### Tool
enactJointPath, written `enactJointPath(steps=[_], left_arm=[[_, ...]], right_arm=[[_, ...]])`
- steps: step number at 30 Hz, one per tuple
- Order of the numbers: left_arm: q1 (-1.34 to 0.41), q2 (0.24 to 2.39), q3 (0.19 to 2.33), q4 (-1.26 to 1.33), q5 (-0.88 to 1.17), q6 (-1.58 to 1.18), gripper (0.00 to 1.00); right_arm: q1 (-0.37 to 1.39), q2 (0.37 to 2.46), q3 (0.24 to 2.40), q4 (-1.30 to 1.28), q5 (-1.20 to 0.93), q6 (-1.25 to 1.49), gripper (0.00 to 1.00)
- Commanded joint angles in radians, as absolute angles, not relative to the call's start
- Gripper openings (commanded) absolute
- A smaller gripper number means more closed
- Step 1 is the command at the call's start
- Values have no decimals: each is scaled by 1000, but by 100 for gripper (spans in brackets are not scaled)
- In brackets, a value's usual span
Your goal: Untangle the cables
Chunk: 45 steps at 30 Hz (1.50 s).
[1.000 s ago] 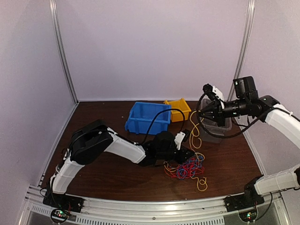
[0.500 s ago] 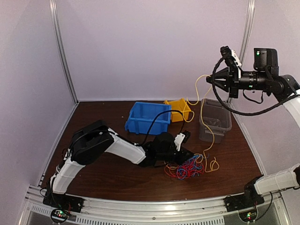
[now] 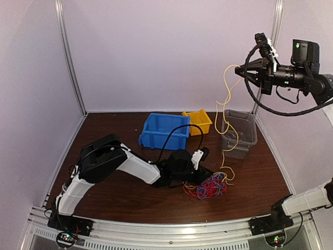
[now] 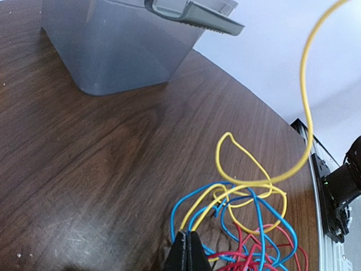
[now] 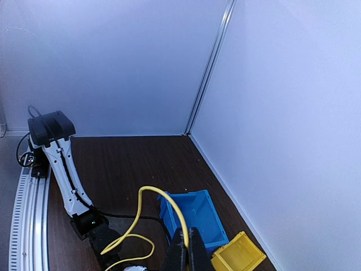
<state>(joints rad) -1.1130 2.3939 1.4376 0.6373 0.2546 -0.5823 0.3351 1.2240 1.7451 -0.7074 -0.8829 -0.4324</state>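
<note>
Holding a yellow cable (image 4: 303, 90) pinched between shut fingers, the right claw (image 3: 240, 72) stands high above and behind the cables (image 3: 209, 185), which lie bunched on the counter (image 3: 114, 130). That strand runs near-vertical down to them. The left claw (image 4: 188, 248), the nearer, appears closed on strands at the bunch's edge.

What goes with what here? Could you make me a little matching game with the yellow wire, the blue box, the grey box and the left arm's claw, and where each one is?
Things:
1. yellow cable
2. blue bin
3. grey bin
4. left gripper

Places:
A. beside the yellow bin
B. low over the table, shut on the tangle of cables
C. hanging from the shut right gripper, high in the air
D. at the table's right side, apart from the other bins

Pairs: 1-C, 2-A, 3-D, 4-B
</note>
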Motion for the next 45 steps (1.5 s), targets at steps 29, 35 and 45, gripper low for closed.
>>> enactJointPath(steps=[29, 35, 45], left_arm=[[-1120, 2158, 1352, 838, 220, -298, 57], [-1119, 2282, 1507, 767, 253, -328, 58], [-1120, 2364, 1634, 776, 199, -317, 58]], right_arm=[[321, 1294, 1960, -744, -877, -396, 0], [322, 1284, 1953, -744, -885, -392, 0], [322, 1267, 1908, -747, -903, -395, 0]])
